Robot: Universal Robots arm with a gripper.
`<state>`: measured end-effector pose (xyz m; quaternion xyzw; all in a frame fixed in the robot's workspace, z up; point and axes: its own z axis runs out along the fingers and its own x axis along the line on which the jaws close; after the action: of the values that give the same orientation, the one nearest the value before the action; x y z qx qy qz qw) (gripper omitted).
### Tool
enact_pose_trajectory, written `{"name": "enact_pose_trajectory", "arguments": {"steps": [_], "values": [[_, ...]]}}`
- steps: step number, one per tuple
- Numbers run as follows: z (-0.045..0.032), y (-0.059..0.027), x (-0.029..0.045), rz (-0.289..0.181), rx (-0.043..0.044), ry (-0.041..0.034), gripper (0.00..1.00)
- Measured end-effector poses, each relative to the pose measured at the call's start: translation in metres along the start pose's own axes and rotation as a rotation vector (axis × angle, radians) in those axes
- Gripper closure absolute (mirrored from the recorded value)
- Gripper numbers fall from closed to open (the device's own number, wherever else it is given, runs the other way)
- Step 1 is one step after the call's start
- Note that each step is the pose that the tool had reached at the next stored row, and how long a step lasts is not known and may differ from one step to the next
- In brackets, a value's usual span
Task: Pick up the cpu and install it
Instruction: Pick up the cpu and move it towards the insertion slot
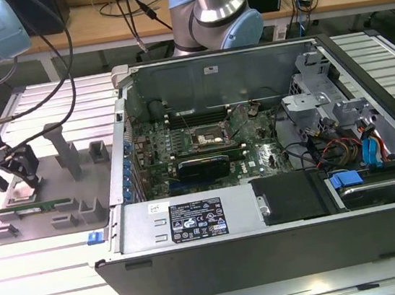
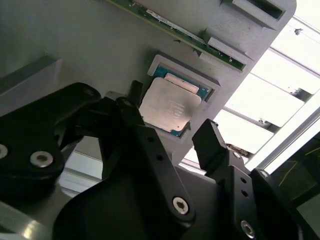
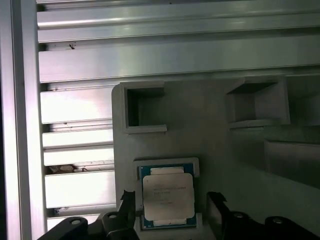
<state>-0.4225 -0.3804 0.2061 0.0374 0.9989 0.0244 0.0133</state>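
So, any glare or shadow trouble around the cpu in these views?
First wrist view: the cpu is evenly lit, with glare on the slats. Second wrist view: slats beside the tray blow out white. Exterior view: the case interior is shaded.

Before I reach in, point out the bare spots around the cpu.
Free: flat tray between the cpu and the two empty pockets; slatted table beside the tray. Crowded: the open gripper straddles the cpu.

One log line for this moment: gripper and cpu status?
gripper: open, above cpu | fingers: one each side of cpu, contact unclear | cpu: flat in grey tray recess | install: not yet done
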Motion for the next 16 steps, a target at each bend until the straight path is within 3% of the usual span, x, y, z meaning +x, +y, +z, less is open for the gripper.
{"name": "enact_pose_trajectory", "arguments": {"steps": [1, 2, 10, 16], "values": [[0.0000, 0.0000, 0.0000, 0.000, 0.0000, 0.0000, 0.34], [0.0003, 0.0000, 0.0000, 0.000, 0.0000, 0.0000, 0.28], [0.0152, -0.0007, 0.0009, -0.005, -0.0002, -0.0007, 0.28], [0.0191, -0.0003, 0.0010, -0.012, -0.0004, -0.0004, 0.28]]}}
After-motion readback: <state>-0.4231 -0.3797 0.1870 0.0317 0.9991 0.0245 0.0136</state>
